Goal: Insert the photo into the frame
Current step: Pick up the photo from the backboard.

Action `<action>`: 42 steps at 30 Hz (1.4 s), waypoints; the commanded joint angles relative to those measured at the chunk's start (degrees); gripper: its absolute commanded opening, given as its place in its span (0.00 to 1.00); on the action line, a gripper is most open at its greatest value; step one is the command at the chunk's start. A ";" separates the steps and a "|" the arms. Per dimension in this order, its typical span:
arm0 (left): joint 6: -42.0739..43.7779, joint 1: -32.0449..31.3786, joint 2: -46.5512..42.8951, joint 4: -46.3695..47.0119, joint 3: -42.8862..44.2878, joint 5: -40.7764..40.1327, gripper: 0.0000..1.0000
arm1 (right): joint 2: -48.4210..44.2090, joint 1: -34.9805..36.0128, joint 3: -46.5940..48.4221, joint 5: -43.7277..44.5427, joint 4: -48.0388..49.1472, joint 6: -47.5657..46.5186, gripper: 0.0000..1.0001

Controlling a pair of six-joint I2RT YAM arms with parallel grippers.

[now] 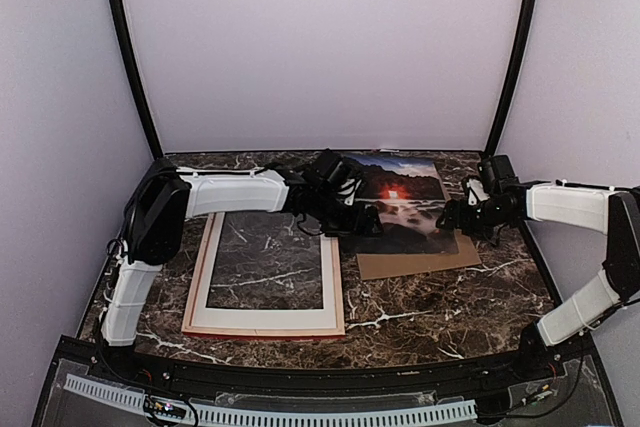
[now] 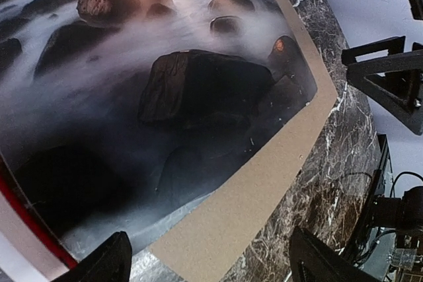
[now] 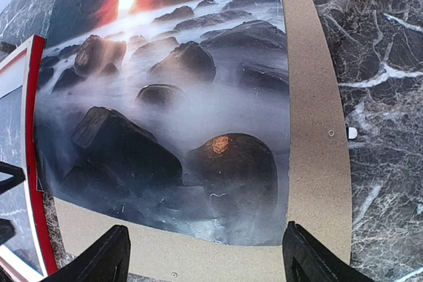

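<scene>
Top external: photo point(image 1: 400, 197) on brown board point(image 1: 420, 259), edge beside frame point(image 1: 265, 322); left claw point(image 2: 211, 259), right claw point(image 3: 206, 255) released.

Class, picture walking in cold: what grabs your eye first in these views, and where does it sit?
The dark photo with its red-orange sun glow, lying on a brown board at the table's far centre. Left of it lies the large frame, pale with a red edge, marble showing through.
</scene>
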 commanded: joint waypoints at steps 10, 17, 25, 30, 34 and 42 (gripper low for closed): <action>-4.28 -0.08 3.80 0.53 2.19 -9.94 0.84 | -1.53 -0.30 -2.00 -0.29 1.44 -0.68 0.81; -4.39 -0.01 3.63 -1.38 1.02 -14.37 0.84 | 0.06 -0.28 -2.09 -0.54 2.65 -0.61 0.81; -4.83 0.54 1.66 0.39 -2.78 -16.72 0.85 | 2.52 -0.28 -1.57 0.13 3.62 -1.45 0.81; -5.26 1.22 1.50 0.01 -3.78 -17.62 0.85 | 4.19 -0.28 -0.68 0.79 3.83 -1.74 0.81; -5.36 1.47 1.55 -1.05 -3.83 -20.47 0.86 | 6.11 -0.39 0.33 1.08 4.41 -1.93 0.81; -4.46 1.49 6.00 -5.30 1.78 -19.47 0.86 | 9.32 -0.47 1.42 0.83 4.90 -1.85 0.80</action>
